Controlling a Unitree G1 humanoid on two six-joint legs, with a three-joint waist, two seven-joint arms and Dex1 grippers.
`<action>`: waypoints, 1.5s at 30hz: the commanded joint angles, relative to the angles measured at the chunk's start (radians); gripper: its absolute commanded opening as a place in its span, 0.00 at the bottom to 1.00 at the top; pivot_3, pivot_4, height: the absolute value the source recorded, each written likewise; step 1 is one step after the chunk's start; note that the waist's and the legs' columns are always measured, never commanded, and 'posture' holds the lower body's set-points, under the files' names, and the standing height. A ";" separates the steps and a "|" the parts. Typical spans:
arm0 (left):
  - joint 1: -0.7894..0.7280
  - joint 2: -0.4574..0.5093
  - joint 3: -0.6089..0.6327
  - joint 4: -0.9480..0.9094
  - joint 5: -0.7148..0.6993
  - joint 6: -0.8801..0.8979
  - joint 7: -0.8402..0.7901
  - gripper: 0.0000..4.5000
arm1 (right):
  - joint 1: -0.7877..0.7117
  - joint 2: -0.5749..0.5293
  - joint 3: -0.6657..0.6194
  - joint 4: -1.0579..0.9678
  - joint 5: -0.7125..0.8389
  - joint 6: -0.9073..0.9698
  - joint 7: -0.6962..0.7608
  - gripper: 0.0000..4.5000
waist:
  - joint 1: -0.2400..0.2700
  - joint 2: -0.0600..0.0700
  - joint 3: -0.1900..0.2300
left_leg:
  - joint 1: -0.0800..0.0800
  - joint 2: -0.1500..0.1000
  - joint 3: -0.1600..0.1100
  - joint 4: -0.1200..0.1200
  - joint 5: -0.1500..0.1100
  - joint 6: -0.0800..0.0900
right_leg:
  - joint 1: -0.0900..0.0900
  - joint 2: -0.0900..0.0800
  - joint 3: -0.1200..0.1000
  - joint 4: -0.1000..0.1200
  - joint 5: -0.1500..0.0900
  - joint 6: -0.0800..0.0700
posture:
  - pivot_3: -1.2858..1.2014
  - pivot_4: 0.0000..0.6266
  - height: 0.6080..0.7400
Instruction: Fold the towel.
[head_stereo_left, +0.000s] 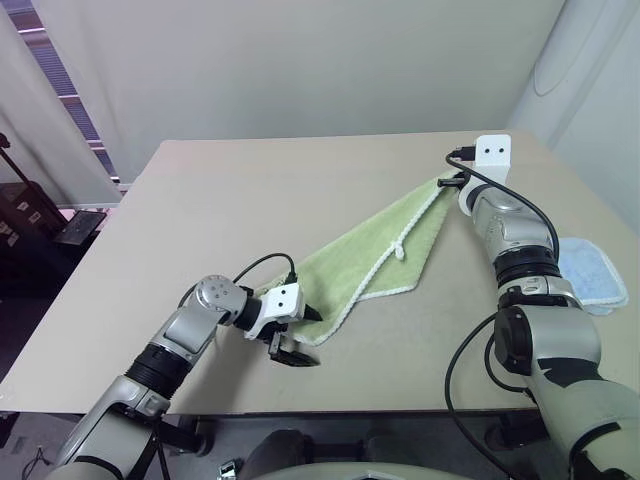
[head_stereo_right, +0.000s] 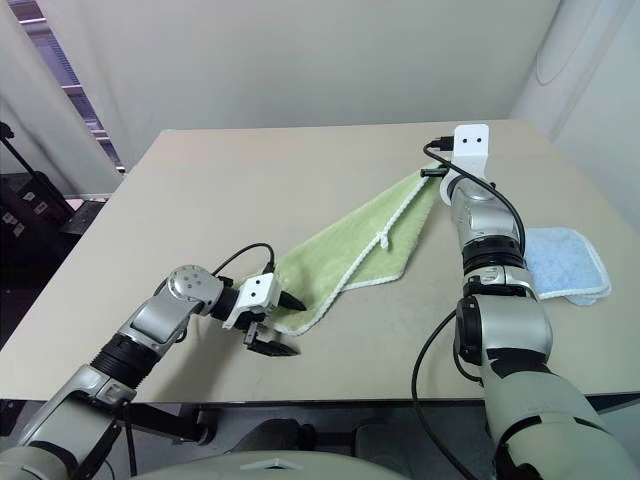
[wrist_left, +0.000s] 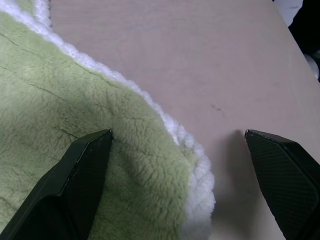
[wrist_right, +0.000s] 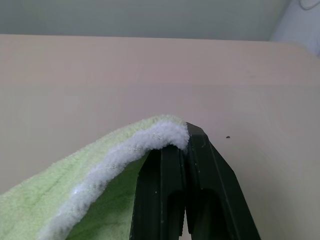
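Towel (head_stereo_left: 375, 250) drapes diagonally mid-table (head_stereo_left: 200, 200), far corner pinched in my shut right gripper (wrist_right: 186, 137) to keep it taut; left gripper (wrist_left: 177, 150) gapes wide, empty, straddling the near corner to grab it.

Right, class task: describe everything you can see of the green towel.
The towel is light green fluffy cloth with white piped edging and a small white loop. It lies stretched cornerwise across the table, folded into a rough triangle. The right gripper has its jaws shut on the far corner; the left gripper, jaws open, straddles the near corner.
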 joint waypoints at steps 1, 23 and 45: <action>-0.027 -0.005 0.003 0.028 0.016 0.017 0.016 1.00 | -0.018 -0.012 -0.015 -0.026 -0.004 -0.018 -0.014 0.01 | 0.000 0.000 0.000 | 0.000 0.000 0.000 0.000 0.000 0.000 | 0.000 0.000 0.000 0.000 0.000 0.000 | 0.52 0.00 1.00; -0.032 0.054 0.061 -0.021 -0.134 0.210 -0.144 0.01 | 0.041 -0.021 -0.010 -0.082 -0.017 -0.021 -0.025 0.00 | -0.002 0.000 0.000 | 0.001 0.000 -0.001 0.000 0.001 -0.001 | -0.001 0.001 0.000 0.003 0.000 -0.001 | 0.52 0.00 1.00; -0.782 -0.041 0.742 0.972 -0.357 0.111 0.536 0.01 | 0.055 -0.151 -0.029 -0.146 -0.045 -0.034 -0.007 0.00 | 0.000 -0.005 0.003 | 0.000 0.000 -0.004 0.002 0.003 -0.004 | -0.001 0.001 -0.002 0.005 0.000 -0.001 | 0.52 0.00 1.00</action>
